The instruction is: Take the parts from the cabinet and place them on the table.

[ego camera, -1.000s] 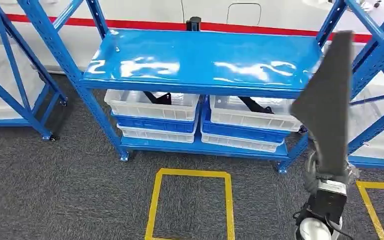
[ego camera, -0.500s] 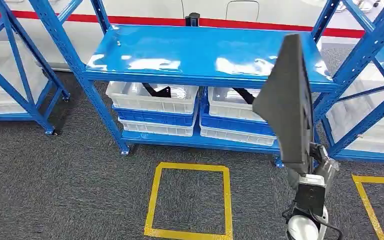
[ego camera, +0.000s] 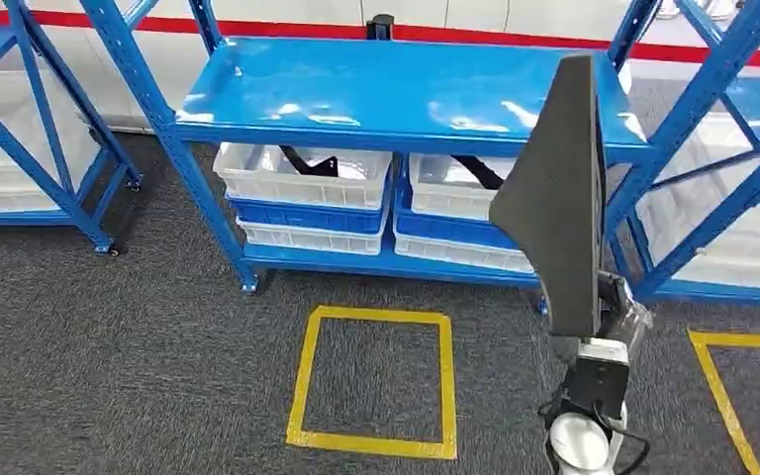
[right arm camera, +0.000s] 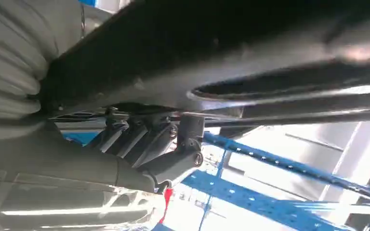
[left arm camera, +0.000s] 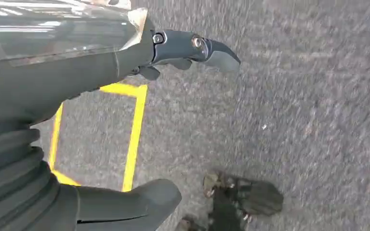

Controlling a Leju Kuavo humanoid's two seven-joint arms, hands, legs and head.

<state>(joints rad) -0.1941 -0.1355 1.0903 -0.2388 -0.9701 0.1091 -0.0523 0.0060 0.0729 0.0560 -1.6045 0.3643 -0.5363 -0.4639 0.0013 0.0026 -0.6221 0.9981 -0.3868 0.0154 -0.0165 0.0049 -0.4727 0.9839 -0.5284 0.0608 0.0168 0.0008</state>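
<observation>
My right hand [ego camera: 609, 312] grips the lower end of a flat dark grey, fin-shaped part [ego camera: 559, 198] and holds it upright in front of the blue cabinet's [ego camera: 386, 89] right side. In the right wrist view the hand's fingers [right arm camera: 139, 149] are wrapped under the dark part [right arm camera: 250, 53]. On the cabinet's lower shelf, white bins [ego camera: 302, 178] hold more black parts [ego camera: 307, 163], [ego camera: 477, 170]. My left hand [left arm camera: 77, 82] hangs over the grey carpet, fingers and thumb apart, holding nothing.
A yellow taped square [ego camera: 376, 381] marks the carpet in front of the cabinet, and another yellow line [ego camera: 717, 386] lies at the right. More blue racks with white bins stand at the left [ego camera: 40, 148] and right [ego camera: 732, 178].
My right arm has swung the dark part leftwards, from beside the cabinet's right post to in front of its top shelf. The whole view has also shifted slightly.
</observation>
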